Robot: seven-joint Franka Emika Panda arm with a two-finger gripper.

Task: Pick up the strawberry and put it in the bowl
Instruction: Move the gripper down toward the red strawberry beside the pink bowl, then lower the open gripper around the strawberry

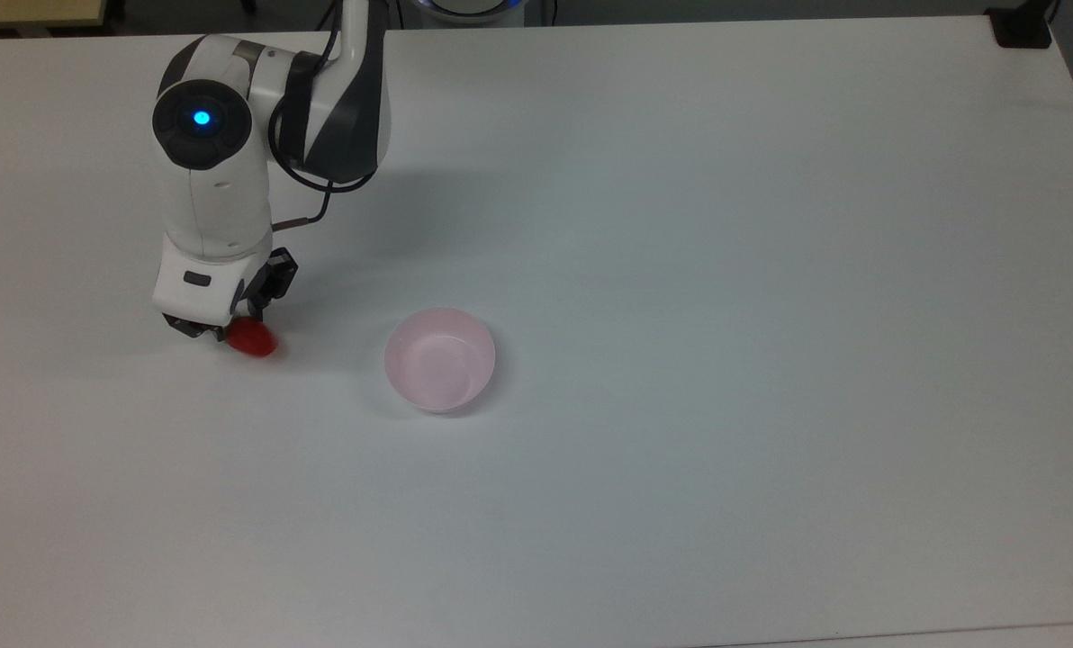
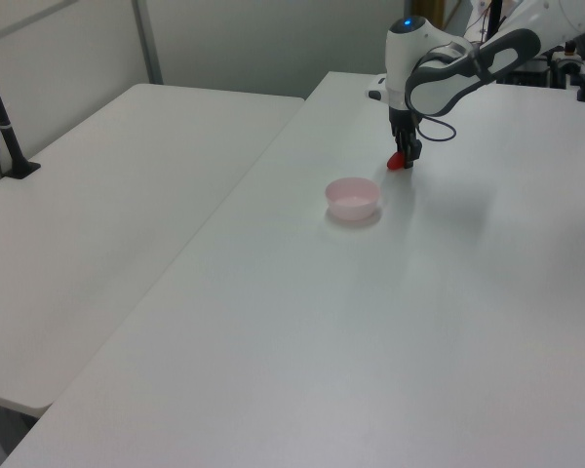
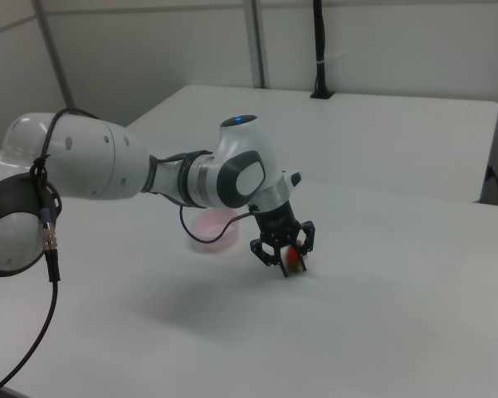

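Note:
The red strawberry (image 1: 256,340) lies on the white table, at the top view's left; its cap end is hidden under my hand. My gripper (image 1: 230,326) is down at table level over it, open, with one finger on each side of the fruit. In the right view the strawberry (image 3: 293,259) shows between the spread black fingers of the gripper (image 3: 284,264). The pale pink bowl (image 1: 440,359) stands empty a little way off toward the top view's right. In the left view the gripper (image 2: 406,161) covers only the strawberry's cap end, just beyond the bowl (image 2: 352,198).
The white table (image 1: 725,270) stretches wide and bare to the top view's right and front. A second white table (image 2: 107,185) adjoins at the left view's left, with a black post (image 2: 5,127) on it. My arm (image 1: 221,153) leans in from the top view's upper left.

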